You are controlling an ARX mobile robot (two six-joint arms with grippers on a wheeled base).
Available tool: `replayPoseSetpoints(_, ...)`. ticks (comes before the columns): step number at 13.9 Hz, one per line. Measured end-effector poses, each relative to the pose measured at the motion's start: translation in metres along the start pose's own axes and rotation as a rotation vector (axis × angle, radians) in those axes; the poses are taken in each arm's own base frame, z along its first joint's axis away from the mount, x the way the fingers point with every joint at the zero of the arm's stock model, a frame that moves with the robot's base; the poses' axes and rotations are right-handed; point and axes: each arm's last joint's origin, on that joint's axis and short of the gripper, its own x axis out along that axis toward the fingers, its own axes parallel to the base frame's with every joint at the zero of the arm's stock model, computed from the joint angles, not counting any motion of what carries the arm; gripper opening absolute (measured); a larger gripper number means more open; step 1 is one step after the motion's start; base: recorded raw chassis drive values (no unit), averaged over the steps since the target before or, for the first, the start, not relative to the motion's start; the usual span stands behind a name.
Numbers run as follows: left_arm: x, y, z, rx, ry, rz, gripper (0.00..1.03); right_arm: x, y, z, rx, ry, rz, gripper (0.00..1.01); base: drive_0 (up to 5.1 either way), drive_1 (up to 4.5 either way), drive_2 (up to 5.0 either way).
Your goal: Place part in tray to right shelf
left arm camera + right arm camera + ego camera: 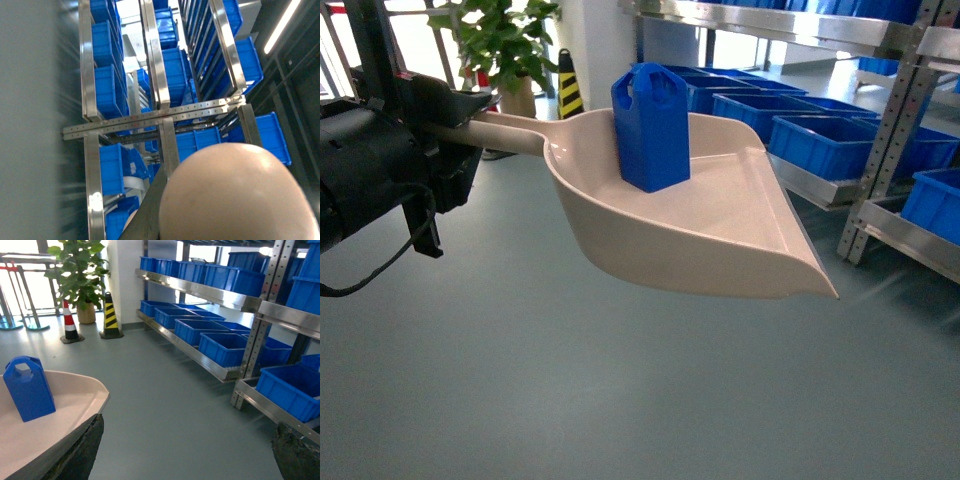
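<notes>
Here the left end effector point(470, 125) grasps the long handle of the pale beige plastic dustpan-shaped tray point(720, 235). The bright-blue tapered plastic block point(652, 125) stands upright inside it. Right end effector state: cannot tell.

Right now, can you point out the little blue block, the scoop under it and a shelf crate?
blue block point(651, 135), head view, front face.
scoop point(720, 255), head view, outer wall.
shelf crate point(220, 346), right wrist view, front wall.
</notes>
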Motion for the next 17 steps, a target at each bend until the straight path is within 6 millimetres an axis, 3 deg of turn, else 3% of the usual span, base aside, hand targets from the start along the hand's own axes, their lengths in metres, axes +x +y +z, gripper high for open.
replayPoseSetpoints(17,0.0,0.0,-0.0001,0.0,0.002,0.0,0.14,0.0,0.0,0.0,0.0,0.0,0.0,0.98,-1.6,-1.62,-1.6)
